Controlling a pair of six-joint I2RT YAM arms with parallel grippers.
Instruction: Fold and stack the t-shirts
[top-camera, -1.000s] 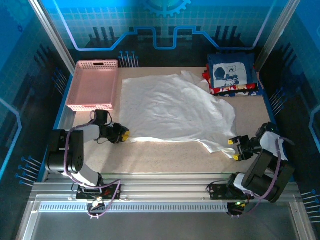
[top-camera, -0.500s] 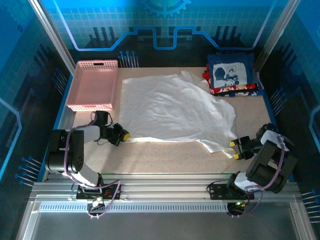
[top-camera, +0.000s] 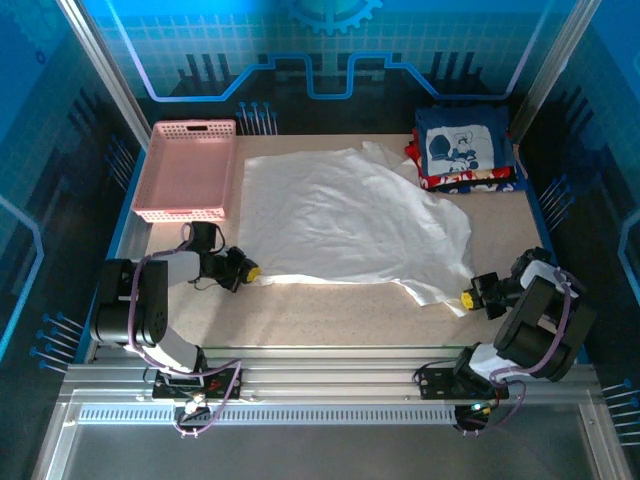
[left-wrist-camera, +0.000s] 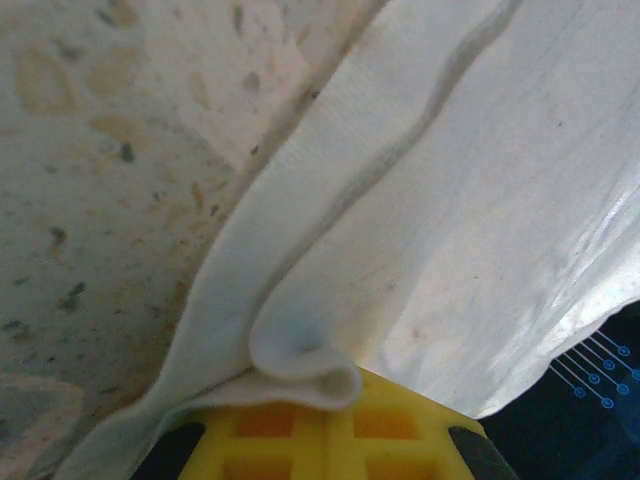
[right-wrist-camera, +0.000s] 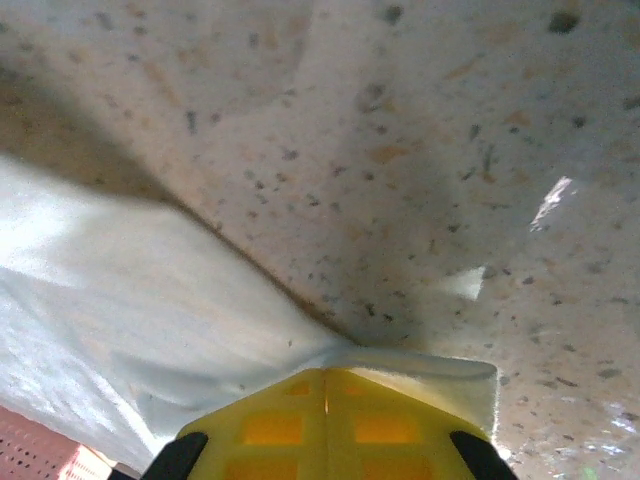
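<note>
Both closed on white shirt (top-camera: 340, 215): left gripper (top-camera: 245, 270) holds hem fold, right gripper (top-camera: 468, 297) pinches thin corner. Risk: corner slips free on lift, shirt sags, fold goes crooked.

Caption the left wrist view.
Left pincer pinching a folded edge of the white t-shirt over the speckled tabletop.

White cloth t-shirt (top-camera: 350, 220): we see plain white all over.
Navy cloth t-shirt (top-camera: 462, 145): we see dark navy with a white cartoon print.
Red cloth t-shirt (top-camera: 412, 152): we see a red edge with a white and dark print.
Pink plastic lattice basket (top-camera: 190, 170): we see even pale pink with a grid pattern.
Stone-look table top (top-camera: 330, 310): we see beige with dark and tan speckles.
Left gripper (top-camera: 249, 272) and right gripper (top-camera: 467, 298): we see yellow fingertips on black bodies.
</note>
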